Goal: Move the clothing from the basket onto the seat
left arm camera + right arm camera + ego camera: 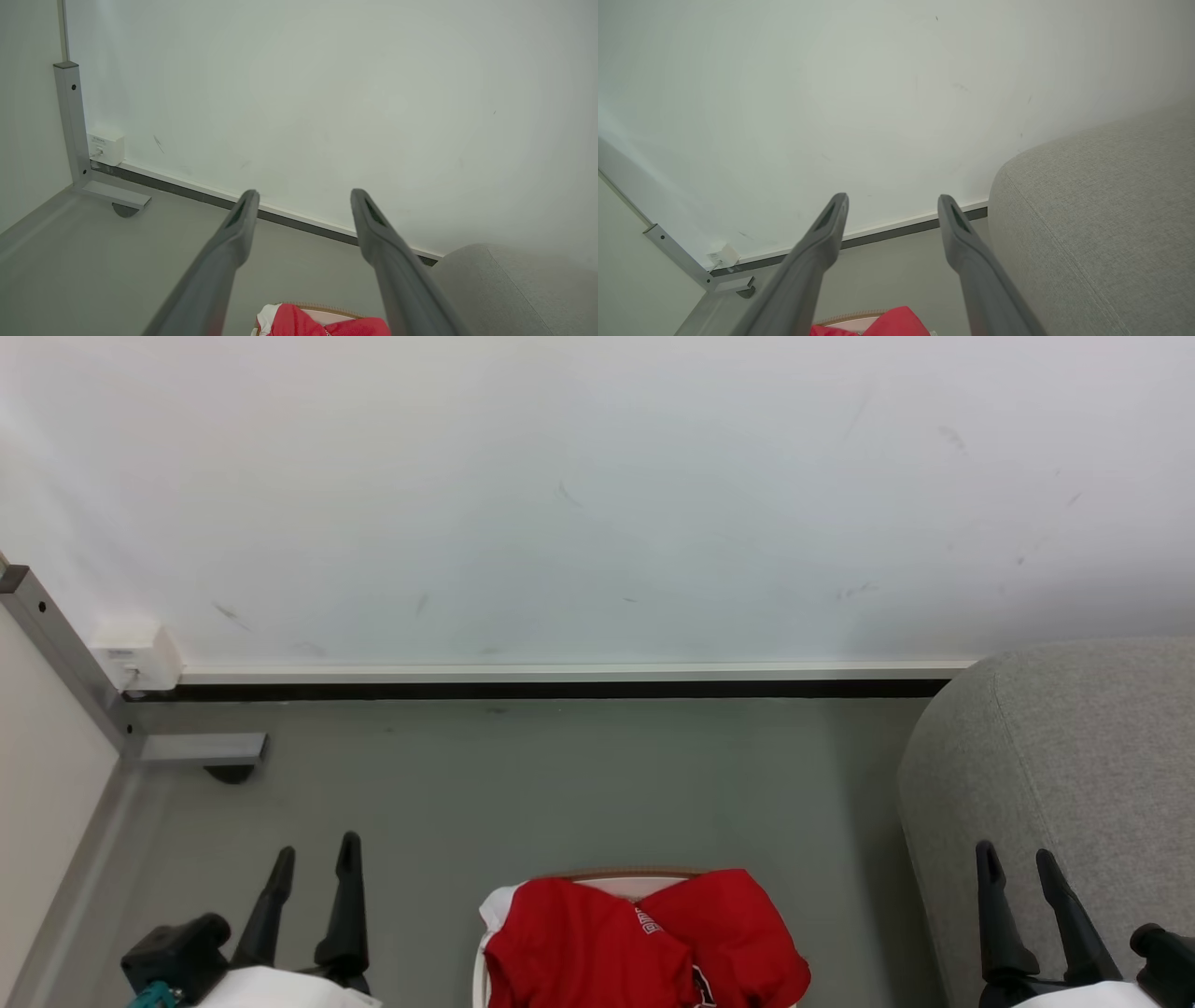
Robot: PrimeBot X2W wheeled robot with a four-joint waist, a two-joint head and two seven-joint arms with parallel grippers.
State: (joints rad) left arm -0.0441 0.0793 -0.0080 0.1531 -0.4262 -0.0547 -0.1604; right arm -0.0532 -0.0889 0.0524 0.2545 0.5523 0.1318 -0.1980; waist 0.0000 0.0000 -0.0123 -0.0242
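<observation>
Clothing (644,943), bright red with white trim, lies heaped in the basket (611,876) and drapes over its rim at the bottom middle of the head view. Grey floor (560,784) lies around the basket. The seat (1074,775) stands to the robot's right, apart from the basket, by the white wall (597,495). The left gripper (317,846) hovers over the floor left of the basket, jaws spread wide and empty. The right gripper (1013,851), likewise wide open and holding nothing, hangs before the seat's side.

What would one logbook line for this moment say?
red shirt: in basket | left gripper: open, empty | right gripper: open, empty | seat: on robot's right
</observation>
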